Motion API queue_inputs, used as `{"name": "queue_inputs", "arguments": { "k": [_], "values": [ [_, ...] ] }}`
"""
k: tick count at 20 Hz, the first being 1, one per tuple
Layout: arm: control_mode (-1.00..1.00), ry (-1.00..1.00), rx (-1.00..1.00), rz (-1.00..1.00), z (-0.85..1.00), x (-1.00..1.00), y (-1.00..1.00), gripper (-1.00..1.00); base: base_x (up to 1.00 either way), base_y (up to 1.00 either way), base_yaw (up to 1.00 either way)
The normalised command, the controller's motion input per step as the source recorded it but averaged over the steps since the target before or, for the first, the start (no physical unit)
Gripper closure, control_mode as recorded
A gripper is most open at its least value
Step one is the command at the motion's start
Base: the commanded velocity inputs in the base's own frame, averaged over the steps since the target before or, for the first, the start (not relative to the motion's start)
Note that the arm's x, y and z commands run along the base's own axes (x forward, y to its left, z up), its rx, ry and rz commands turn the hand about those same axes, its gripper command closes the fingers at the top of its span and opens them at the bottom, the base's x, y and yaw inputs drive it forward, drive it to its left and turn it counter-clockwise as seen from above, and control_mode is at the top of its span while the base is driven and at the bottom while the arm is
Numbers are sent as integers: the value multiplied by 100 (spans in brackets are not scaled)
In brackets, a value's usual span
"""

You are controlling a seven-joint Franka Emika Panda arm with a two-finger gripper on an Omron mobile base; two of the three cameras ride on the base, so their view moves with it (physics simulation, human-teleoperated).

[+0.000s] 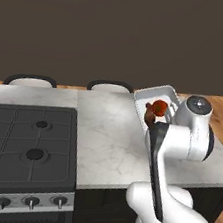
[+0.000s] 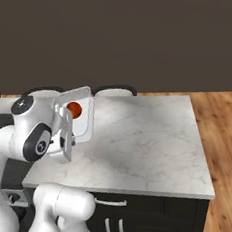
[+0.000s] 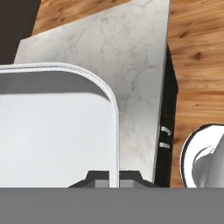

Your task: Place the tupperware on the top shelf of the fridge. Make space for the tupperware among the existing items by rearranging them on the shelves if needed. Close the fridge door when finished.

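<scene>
The arm is glossy white with rounded links. Dark grey bands mark its joints. A grey disc caps one joint.

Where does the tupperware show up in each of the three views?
Left base view: tupperware upper right of centre, tilted above the marble counter, just past the arm.
Right base view: upper left, tipped on edge beside the arm's wrist.
Hand view: its white rim and wall fill the left half, the gripper astride the rim.
Shared landmark: the marble counter.
</scene>
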Motion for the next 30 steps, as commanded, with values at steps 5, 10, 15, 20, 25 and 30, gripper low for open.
{"name": "queue_inputs", "arguments": {
  "k": [5, 10, 15, 20, 25, 30],
  "values": [
    [-100, 14, 18, 9, 99, -74, 46, 100, 0, 0, 0],
    [-100, 32, 26, 5, 48, -32, 7, 100, 0, 0, 0],
    [-100, 6, 17, -1, 11, -49, -21, 100, 0, 0, 0],
    [-100, -5, -2, -8, -11, -21, 0, 100, 0, 0, 0],
    [-100, 0, -2, -7, -2, 9, 0, 100, 0, 0, 0],
    [100, 0, 0, -1, 0, 6, 0, 100, 1, 0, 0]
  ]
}}
